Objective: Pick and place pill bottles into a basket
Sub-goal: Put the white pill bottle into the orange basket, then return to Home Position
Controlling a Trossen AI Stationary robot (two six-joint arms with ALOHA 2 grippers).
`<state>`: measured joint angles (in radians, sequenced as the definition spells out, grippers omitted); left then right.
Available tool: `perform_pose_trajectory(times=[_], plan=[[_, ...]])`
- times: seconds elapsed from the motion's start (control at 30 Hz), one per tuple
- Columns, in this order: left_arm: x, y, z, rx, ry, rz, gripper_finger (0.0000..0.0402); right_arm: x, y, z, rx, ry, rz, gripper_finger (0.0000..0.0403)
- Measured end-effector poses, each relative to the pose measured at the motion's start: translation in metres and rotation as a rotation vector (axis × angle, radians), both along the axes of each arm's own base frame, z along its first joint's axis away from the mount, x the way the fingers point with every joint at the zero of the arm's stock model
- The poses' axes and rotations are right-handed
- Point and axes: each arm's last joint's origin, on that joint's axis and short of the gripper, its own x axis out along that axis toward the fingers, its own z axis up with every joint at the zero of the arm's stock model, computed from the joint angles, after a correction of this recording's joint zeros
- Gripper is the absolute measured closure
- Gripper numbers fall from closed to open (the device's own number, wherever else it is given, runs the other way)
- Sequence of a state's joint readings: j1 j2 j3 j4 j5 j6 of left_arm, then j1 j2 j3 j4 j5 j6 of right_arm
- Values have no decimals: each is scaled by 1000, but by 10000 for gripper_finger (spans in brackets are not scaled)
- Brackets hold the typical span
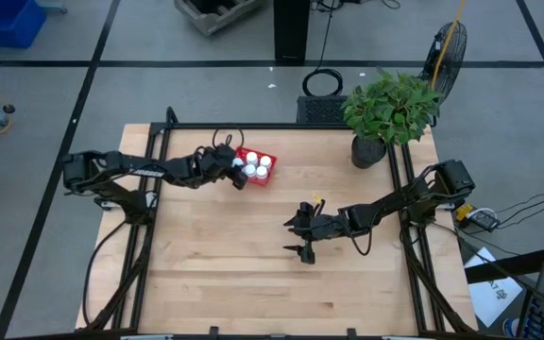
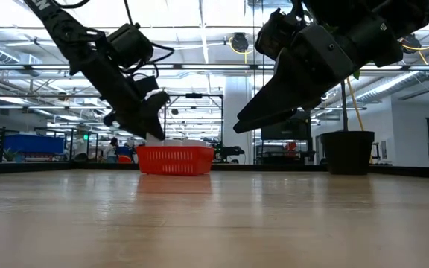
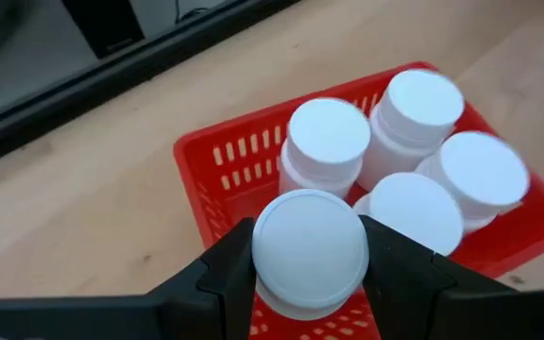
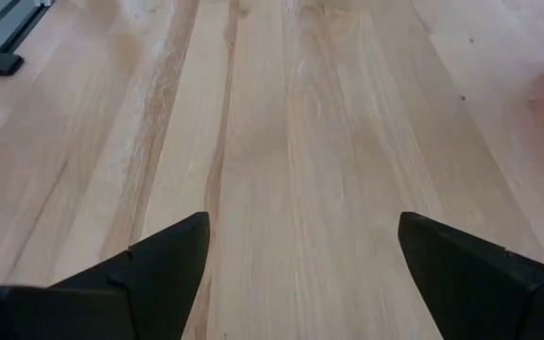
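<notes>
Red meshed basket (image 3: 244, 156), 5 white round-capped pill bottles (image 3: 327, 142)

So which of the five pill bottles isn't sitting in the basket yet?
The pill bottle clamped in the left end effector, held over the red basket's near edge. The other four bottles already stand inside it, free of any grip.

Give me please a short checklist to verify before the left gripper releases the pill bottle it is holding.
1. Left gripper shut on the fifth pill bottle: ok.
2. Bottle over the red basket, near its edge: ok.
3. Four pill bottles already inside, free space under the held one: cannot tell.
4. Basket flat on the table: ok.
5. Right gripper open, empty, away from the basket: ok.
</notes>
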<state>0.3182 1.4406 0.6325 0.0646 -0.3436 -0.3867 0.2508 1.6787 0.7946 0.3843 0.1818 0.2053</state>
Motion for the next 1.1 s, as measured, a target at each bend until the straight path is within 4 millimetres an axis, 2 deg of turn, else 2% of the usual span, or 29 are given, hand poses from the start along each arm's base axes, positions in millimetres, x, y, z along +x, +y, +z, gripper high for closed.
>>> perform_pose_trajectory(times=[0.3,0.53,0.73,0.83,0.93,1.0,1.1], plan=[[-5,10,-2,-102,-23,-4,238,0,0,1,2,-8,-1,69],[-4,9,-2,-106,-33,-19,196,0,0,1,14,-7,-8,69],[-4,10,-2,-107,-33,-17,194,0,0,1,14,-7,-8,69],[-5,9,-1,-100,-27,-40,202,0,0,0,18,-3,-11,69],[-6,6,10,-103,-75,-80,220,-1,0,-1,14,11,-11,78],[-9,1,21,-99,-107,-132,239,-3,-1,3,5,24,-7,98],[-16,-13,41,-72,-154,-211,281,-10,-3,15,2,27,-7,157]])
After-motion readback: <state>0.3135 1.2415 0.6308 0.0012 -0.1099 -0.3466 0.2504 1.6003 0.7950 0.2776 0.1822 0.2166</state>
